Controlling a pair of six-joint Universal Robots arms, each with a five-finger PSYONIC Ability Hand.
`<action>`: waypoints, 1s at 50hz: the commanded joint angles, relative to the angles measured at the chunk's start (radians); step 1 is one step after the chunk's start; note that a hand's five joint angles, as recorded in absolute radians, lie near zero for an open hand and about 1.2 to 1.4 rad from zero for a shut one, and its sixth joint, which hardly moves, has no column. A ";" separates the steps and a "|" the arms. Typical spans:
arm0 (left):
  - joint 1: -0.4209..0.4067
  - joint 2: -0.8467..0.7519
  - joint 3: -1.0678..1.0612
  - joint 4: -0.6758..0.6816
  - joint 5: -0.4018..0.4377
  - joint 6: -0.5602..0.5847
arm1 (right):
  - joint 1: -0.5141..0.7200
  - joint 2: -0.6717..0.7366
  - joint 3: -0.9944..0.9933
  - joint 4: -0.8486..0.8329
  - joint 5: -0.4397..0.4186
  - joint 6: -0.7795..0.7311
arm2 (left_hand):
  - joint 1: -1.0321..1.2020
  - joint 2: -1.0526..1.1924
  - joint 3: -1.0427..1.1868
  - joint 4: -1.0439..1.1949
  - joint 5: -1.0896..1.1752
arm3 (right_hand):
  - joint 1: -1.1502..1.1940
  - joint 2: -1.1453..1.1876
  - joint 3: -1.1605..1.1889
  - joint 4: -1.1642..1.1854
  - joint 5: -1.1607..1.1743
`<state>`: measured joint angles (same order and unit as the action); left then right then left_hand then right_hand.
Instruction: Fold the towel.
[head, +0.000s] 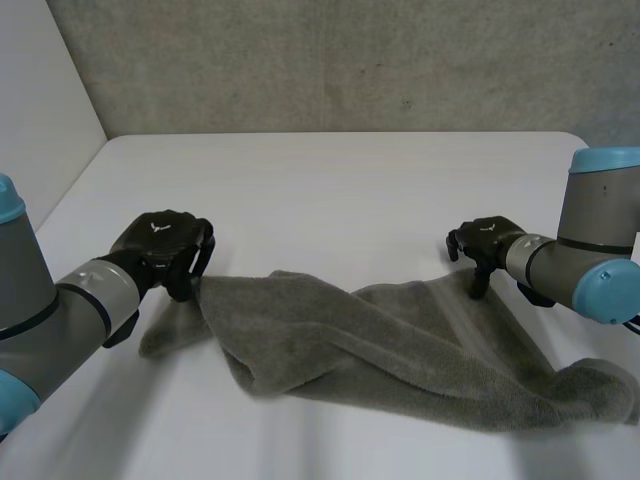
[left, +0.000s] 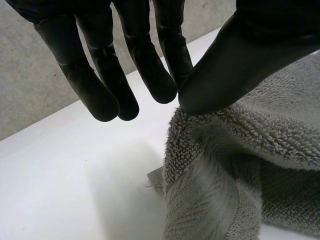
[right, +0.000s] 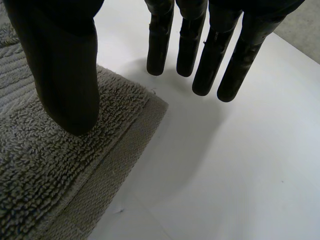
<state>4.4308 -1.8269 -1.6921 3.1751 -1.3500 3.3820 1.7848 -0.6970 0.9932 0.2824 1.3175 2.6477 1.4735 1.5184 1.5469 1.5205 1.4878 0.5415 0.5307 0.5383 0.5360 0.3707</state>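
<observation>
At the left hand (head: 162, 248): closed, thumb and index finger pinching a raised bunch at the left end of the grey towel (head: 400, 345). At the right hand (head: 487, 245): gripping nothing, thumb (right: 65, 75) pressed on the towel's far edge beside a corner, fingers (right: 161, 45) straight over bare tabletop (head: 330, 190). Towel rumpled and twisted along the near edge, long axis left to right, right end heaped toward the near right corner. White tabletop; rough grey wall (head: 350, 60) behind the far edge.
</observation>
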 joint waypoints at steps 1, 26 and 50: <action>-0.001 -0.023 0.002 0.003 -0.001 -0.001 | -0.002 0.004 0.016 -0.015 0.000 0.000 | -0.077 -0.122 -0.151 -0.124 -0.266 | 0.040 0.050 0.043 0.045 0.036; -0.001 -0.023 0.000 0.003 -0.001 -0.003 | -0.002 -0.001 0.059 -0.038 -0.001 0.000 | -0.077 -0.122 -0.151 -0.124 -0.266 | 0.371 0.382 0.375 0.377 0.368; 0.001 -0.022 0.000 0.002 -0.001 -0.004 | -0.005 -0.038 0.074 -0.042 -0.004 0.009 | -0.077 -0.122 -0.151 -0.124 -0.266 | 0.374 0.385 0.377 0.380 0.371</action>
<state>4.4308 -1.8485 -1.6920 3.1768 -1.3514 3.3791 1.7809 -0.7190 1.0624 0.2406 1.3162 2.6532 1.4735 1.5184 1.5470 1.5205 1.4879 0.8688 0.8889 0.9008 0.9012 0.7203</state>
